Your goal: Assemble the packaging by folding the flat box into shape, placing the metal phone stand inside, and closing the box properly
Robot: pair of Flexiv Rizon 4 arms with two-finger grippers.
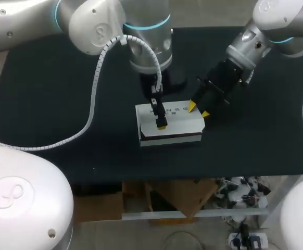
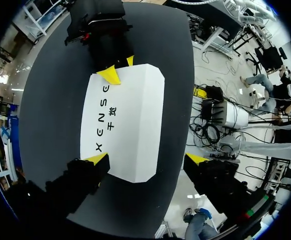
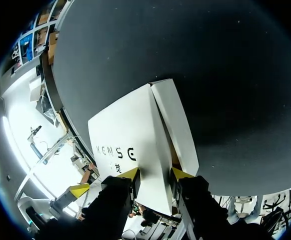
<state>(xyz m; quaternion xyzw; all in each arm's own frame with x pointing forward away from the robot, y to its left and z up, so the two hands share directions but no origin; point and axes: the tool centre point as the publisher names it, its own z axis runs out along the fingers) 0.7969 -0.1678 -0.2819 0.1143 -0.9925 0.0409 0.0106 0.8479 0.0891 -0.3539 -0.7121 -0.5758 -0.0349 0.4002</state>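
The white box (image 1: 175, 124) lies in the middle of the black table, printed lid (image 2: 130, 115) facing up. My left gripper (image 1: 158, 110) hangs open above the box's left end. One of its fingertips (image 2: 98, 159) is over the printed edge, and the other is out past the opposite edge. My right gripper (image 1: 199, 110) is at the box's right end, its fingers apart, one tip over the lid (image 3: 135, 135) and the other just past that end. Its yellow tips also show at the far end of the box as my right gripper (image 2: 119, 68) in the left wrist view. No metal phone stand is visible.
The black table (image 1: 52, 94) is bare around the box. Its front edge (image 1: 193, 176) runs a short way in front of the box. A white coiled cable (image 1: 95, 88) hangs from my left arm over the table's left half.
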